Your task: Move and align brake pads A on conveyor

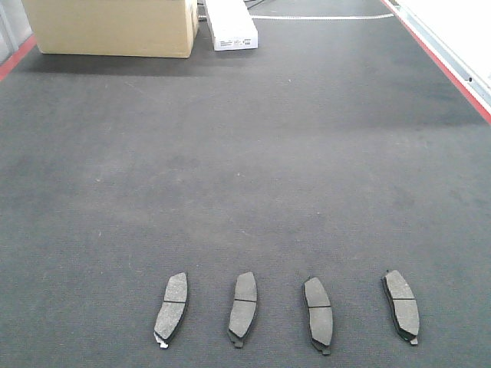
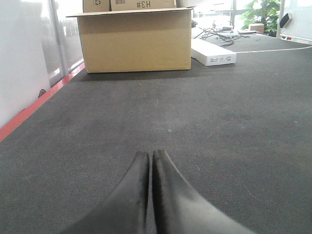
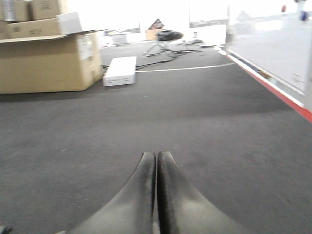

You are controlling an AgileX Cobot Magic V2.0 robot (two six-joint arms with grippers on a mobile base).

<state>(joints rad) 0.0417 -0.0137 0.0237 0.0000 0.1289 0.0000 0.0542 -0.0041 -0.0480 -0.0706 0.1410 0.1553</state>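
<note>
Several dark grey brake pads lie in a row near the front of the charcoal conveyor (image 1: 245,169) in the front view, rough faces up, each with a centre groove: one at the left (image 1: 171,308), one at the middle left (image 1: 243,308), one at the middle right (image 1: 317,313) and one at the right (image 1: 402,305). They stand roughly parallel and evenly spaced. Neither arm shows in that view. My left gripper (image 2: 150,155) is shut with nothing in it, well above the bare belt (image 2: 195,126). My right gripper (image 3: 157,156) is likewise shut and empty above the belt (image 3: 204,126). Only the tips of pads show at the bottom left edge of the right wrist view.
A large cardboard box (image 1: 115,27) stands at the far left of the belt, with a flat white box (image 1: 230,24) beside it. Red edge strips run along the left (image 2: 34,109) and the right (image 1: 453,73). A white wall panel (image 3: 273,53) borders the right side.
</note>
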